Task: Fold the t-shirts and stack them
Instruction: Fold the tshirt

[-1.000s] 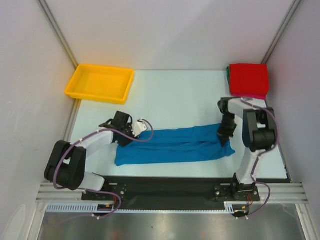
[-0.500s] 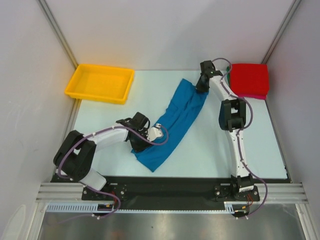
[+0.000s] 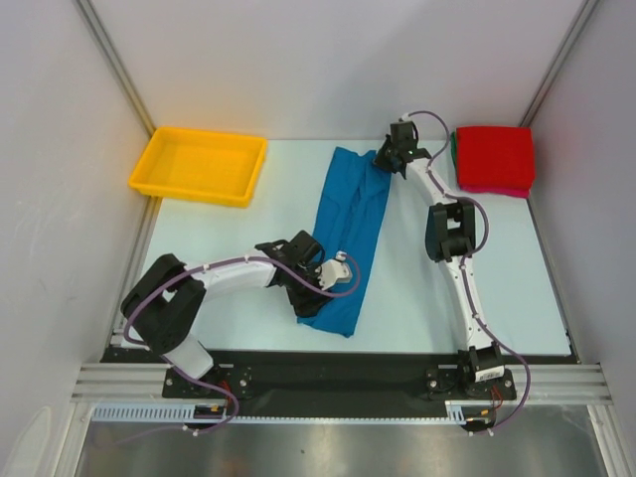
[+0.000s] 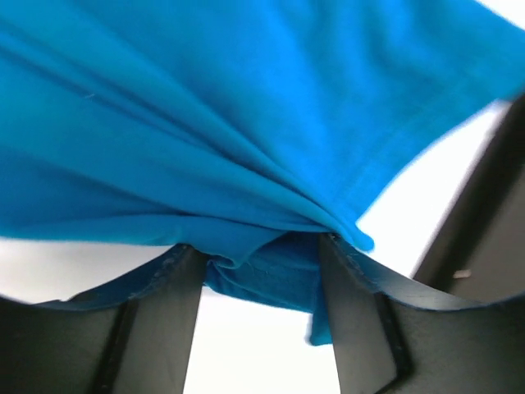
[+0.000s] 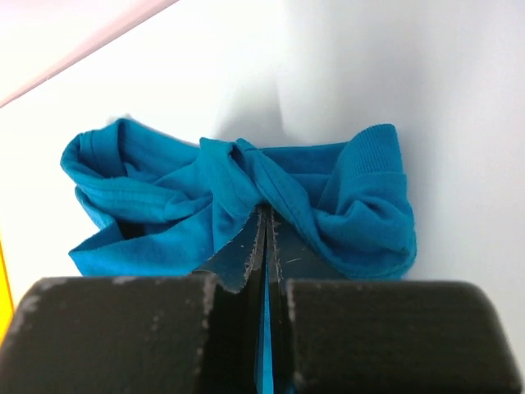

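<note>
The right pincer is pressed together on one end of the blue shirt, at the far side of the tabletop. In its wrist view the right pincer has a thin edge of cloth nipped between its fingers, and the blue shirt bunches up in folds just beyond the tips, resting on the white surface.

From that pincer the blue shirt runs as a long narrow band towards the arm bases, lying flat, and ends under the left pincer. In the left wrist view the left pincer has its fingers spread, with a gathered fold of the blue shirt filling the gap between them and draped over both tips. I cannot tell whether they squeeze it.

The red shirt lies folded just to the right of the right pincer, apart from it, on top of thin green and pink layers that show only as edges. The tray sits well to the left of the right pincer, and beyond and left of the left pincer
</note>
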Available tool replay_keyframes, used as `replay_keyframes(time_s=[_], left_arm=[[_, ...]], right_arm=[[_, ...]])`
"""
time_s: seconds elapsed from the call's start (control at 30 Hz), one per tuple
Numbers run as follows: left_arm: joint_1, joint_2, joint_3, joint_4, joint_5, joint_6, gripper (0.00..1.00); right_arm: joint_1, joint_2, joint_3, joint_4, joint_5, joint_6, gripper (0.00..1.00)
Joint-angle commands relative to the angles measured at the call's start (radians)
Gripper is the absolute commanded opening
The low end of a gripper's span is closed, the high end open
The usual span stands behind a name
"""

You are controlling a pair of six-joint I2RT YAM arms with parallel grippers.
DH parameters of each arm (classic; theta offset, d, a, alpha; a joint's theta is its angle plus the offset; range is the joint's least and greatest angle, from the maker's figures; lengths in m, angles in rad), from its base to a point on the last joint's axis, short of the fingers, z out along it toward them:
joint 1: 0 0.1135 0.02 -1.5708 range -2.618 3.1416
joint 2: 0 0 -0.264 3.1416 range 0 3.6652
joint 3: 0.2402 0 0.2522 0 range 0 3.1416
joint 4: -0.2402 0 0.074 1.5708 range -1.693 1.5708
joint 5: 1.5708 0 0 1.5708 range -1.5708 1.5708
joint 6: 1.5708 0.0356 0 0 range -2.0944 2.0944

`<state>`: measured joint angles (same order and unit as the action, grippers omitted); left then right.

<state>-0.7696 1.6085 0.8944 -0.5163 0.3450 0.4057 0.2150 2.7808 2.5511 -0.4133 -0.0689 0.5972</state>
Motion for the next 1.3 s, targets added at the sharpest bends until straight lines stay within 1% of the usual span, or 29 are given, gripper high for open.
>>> replay_keyframes(time_s=[0.0, 0.03, 0.1, 0.13, 0.17, 0.23, 0.27, 0.3, 0.4, 0.43, 0.5, 0.53, 0.57, 0.63, 0.67, 0.7, 0.73, 0.77, 0.8, 0.87, 0.9, 0.97, 1.0, 1.03, 1.1, 1.13, 1.17, 1.23, 1.27], left_arm=[[-0.062, 0.028, 0.024, -0.031, 0.19, -0.084, 0.63], [-0.06, 0.024, 0.031, -0.043, 0.187, -0.081, 0.64], [-0.06, 0.008, 0.038, -0.074, 0.157, -0.074, 0.68], [-0.06, 0.002, 0.038, -0.082, 0.14, -0.074, 0.69], [-0.06, -0.007, 0.041, -0.094, 0.125, -0.071, 0.7], [-0.06, -0.03, 0.061, -0.142, 0.103, -0.065, 0.82], [-0.06, -0.039, 0.073, -0.163, 0.098, -0.059, 0.84], [-0.06, -0.053, 0.096, -0.207, 0.085, -0.053, 0.92], [-0.06, -0.096, 0.116, -0.275, 0.034, -0.022, 0.94], [-0.059, -0.14, 0.117, -0.289, 0.017, -0.015, 0.94], [-0.04, -0.198, 0.107, -0.33, 0.002, 0.01, 0.95], [-0.024, -0.255, 0.103, -0.34, -0.003, 0.008, 0.96], [0.031, -0.29, 0.098, -0.346, 0.006, 0.008, 0.97], [0.104, -0.343, 0.083, -0.353, 0.029, 0.005, 0.97], [0.171, -0.389, 0.081, -0.352, 0.017, 0.002, 0.96], [0.196, -0.407, 0.081, -0.349, 0.008, 0.011, 0.96], [0.205, -0.426, 0.077, -0.344, -0.026, 0.019, 0.95], [0.211, -0.452, 0.072, -0.34, -0.037, 0.024, 0.95], [0.211, -0.462, 0.061, -0.331, -0.04, 0.031, 0.94], [0.211, -0.479, 0.049, -0.314, -0.04, 0.022, 0.93], [0.211, -0.484, 0.04, -0.295, -0.043, 0.015, 0.93], [0.211, -0.483, 0.035, -0.275, -0.049, 0.002, 0.93], [0.211, -0.483, 0.037, -0.262, -0.049, 0.001, 0.93], [0.211, -0.483, 0.04, -0.249, -0.049, -0.002, 0.94], [0.211, -0.475, 0.05, -0.219, -0.032, -0.024, 0.94], [0.211, -0.47, 0.054, -0.209, -0.028, -0.034, 0.94], [0.211, -0.466, 0.054, -0.19, -0.026, -0.057, 0.94], [0.211, -0.447, 0.054, -0.177, -0.012, -0.074, 0.94], [0.21, -0.441, 0.052, -0.166, -0.005, -0.091, 0.94]], right_arm=[[-0.008, -0.064, -0.021, 0.036, 0.012, -0.025, 0.0], [-0.014, -0.088, -0.047, 0.044, 0.014, -0.025, 0.01], [-0.023, -0.168, -0.098, 0.057, 0.018, -0.037, 0.06], [-0.025, -0.19, -0.1, 0.054, 0.024, -0.06, 0.15], [-0.023, -0.208, -0.095, 0.033, 0.032, -0.077, 0.2], [-0.028, -0.265, -0.091, 0.007, 0.038, -0.097, 0.34], [-0.029, -0.285, -0.098, -0.008, 0.032, -0.097, 0.37], [-0.031, -0.335, -0.115, -0.018, 0.031, -0.102, 0.42], [-0.029, -0.418, -0.149, -0.083, 0.058, -0.12, 0.53], [-0.029, -0.487, -0.188, -0.109, 0.066, -0.122, 0.54], [-0.025, -0.567, -0.282, -0.194, 0.104, -0.119, 0.57], [-0.016, -0.681, -0.346, -0.218, 0.11, -0.114, 0.58], [-0.006, -0.743, -0.538, -0.231, 0.112, -0.1, 0.58], [0.018, -0.892, -0.766, -0.211, 0.112, -0.086, 0.59], [0.058, -1.032, -0.96, -0.19, 0.119, -0.054, 0.59], [0.078, -1.096, -1.067, -0.183, 0.129, -0.033, 0.59], [0.107, -1.153, -1.148, -0.179, 0.132, -0.007, 0.59], [0.133, -1.261, -1.22, -0.179, 0.133, 0.021, 0.6], [0.192, -1.303, -1.373, -0.171, 0.123, 0.091, 0.59], [0.246, -1.41, -1.504, -0.15, 0.084, 0.179, 0.59], [0.312, -1.438, -1.607, -0.137, 0.078, 0.256, 0.59], [0.389, -1.475, -1.701, -0.089, 0.049, 0.326, 0.58], [0.452, -1.489, -1.768, -0.066, 0.041, 0.349, 0.57], [0.481, -1.488, -1.796, -0.047, 0.018, 0.401, 0.57], [0.515, -1.463, -1.856, 0.048, -0.02, 0.447, 0.55], [0.538, -1.454, -1.912, 0.135, -0.057, 0.485, 0.54], [0.546, -1.446, -1.94, 0.18, -0.071, 0.504, 0.52], [0.555, -1.417, -1.986, 0.264, -0.103, 0.524, 0.43], [0.555, -1.413, -1.996, 0.277, -0.109, 0.533, 0.38]])
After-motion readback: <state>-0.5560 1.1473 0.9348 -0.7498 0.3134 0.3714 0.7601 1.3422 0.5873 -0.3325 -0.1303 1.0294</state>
